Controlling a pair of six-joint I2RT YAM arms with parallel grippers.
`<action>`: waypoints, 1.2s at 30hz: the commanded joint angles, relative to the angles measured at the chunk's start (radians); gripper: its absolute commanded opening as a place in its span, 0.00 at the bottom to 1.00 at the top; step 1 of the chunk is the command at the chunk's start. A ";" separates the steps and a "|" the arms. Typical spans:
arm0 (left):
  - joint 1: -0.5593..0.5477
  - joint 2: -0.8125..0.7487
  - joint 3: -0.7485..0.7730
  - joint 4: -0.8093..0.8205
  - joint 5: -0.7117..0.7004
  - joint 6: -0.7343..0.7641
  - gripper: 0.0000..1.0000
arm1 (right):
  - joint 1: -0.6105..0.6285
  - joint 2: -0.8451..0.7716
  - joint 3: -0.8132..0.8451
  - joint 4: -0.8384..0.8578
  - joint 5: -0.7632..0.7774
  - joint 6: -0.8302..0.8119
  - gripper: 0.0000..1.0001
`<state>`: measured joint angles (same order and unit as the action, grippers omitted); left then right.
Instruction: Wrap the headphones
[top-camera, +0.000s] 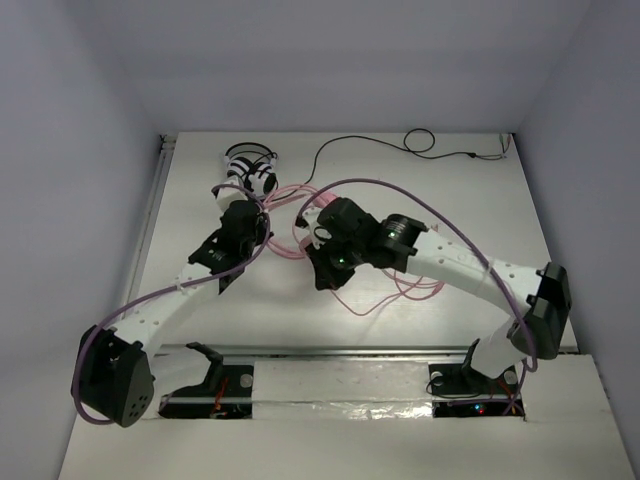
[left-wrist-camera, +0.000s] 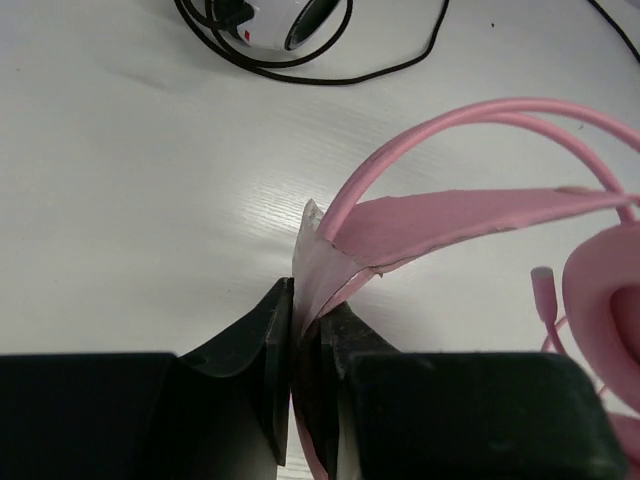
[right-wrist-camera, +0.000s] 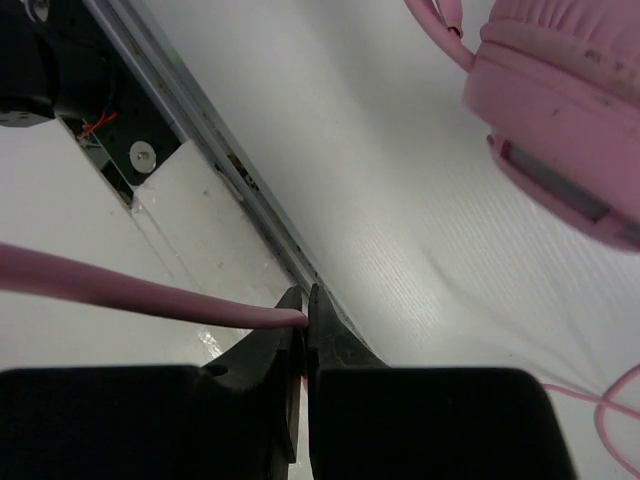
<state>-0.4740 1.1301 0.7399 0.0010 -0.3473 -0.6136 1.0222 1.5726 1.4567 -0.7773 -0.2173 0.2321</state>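
Note:
The pink headphones (top-camera: 288, 192) are held up above the middle of the table between my two grippers. My left gripper (left-wrist-camera: 308, 305) is shut on the flat pink headband (left-wrist-camera: 470, 215); in the top view the left gripper (top-camera: 255, 222) sits just left of the headphones. One pink earcup (left-wrist-camera: 605, 290) shows at the right edge of the left wrist view. My right gripper (right-wrist-camera: 306, 308) is shut on the thin pink cable (right-wrist-camera: 130, 290), which runs off to the left. A pink earcup (right-wrist-camera: 560, 110) is beyond it. In the top view the right gripper (top-camera: 322, 278) is below the headphones, and loose cable loops (top-camera: 405, 288) lie to its right.
Smaller black-and-white headphones (top-camera: 250, 165) lie at the back left, also in the left wrist view (left-wrist-camera: 280, 20), with a black cable (top-camera: 420, 140) running to the back right. A metal rail (top-camera: 350, 350) (right-wrist-camera: 200, 130) runs along the near table edge, close to the right gripper.

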 joint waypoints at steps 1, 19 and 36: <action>0.003 -0.058 0.093 0.030 -0.012 0.038 0.00 | 0.003 -0.072 -0.013 -0.013 0.042 0.000 0.00; 0.127 -0.098 0.354 0.020 0.058 0.072 0.00 | 0.047 -0.151 -0.226 0.044 0.029 0.144 0.00; 0.239 -0.116 0.299 0.103 0.312 -0.046 0.00 | 0.079 -0.158 -0.177 0.013 0.303 0.195 0.00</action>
<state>-0.2356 1.0737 1.0607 -0.0189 -0.0994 -0.5873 1.0992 1.4410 1.1942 -0.7563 0.0273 0.4580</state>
